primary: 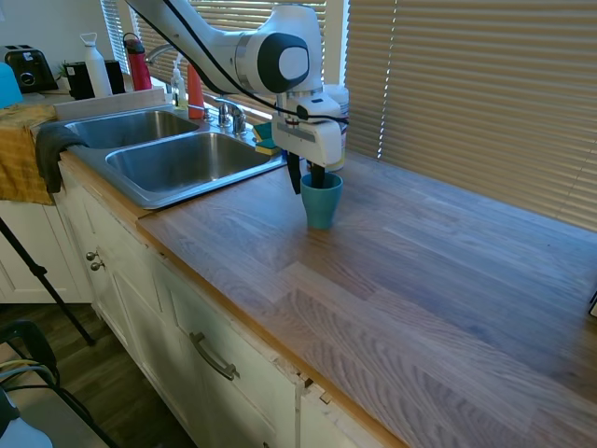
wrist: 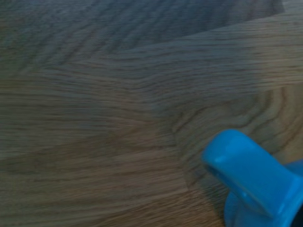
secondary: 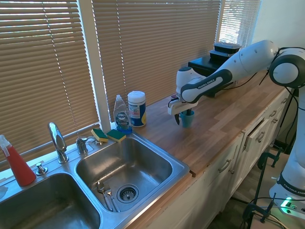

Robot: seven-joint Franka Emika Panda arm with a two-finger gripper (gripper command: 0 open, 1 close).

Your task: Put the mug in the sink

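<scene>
Right of the sink (primary: 177,168), gripper (primary: 306,179) straddles mug (primary: 321,202) rim, fingers spread, not clamped yet. Grasp step; next: close, lift, carry to basin.

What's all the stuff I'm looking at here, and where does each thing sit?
mug: one, teal, upright on the wooden counter
sink: one, steel, two basins
faucet: one, chrome, behind the basins
wipes canister: one, white and yellow, by the blinds
soap bottle: one, clear with blue liquid, beside the canister
sponges: two, yellow-green, on the sink's back rim
spray bottle: one, red, far end of the sink
hand: one, white, dark fingers straddling the mug's rim
</scene>
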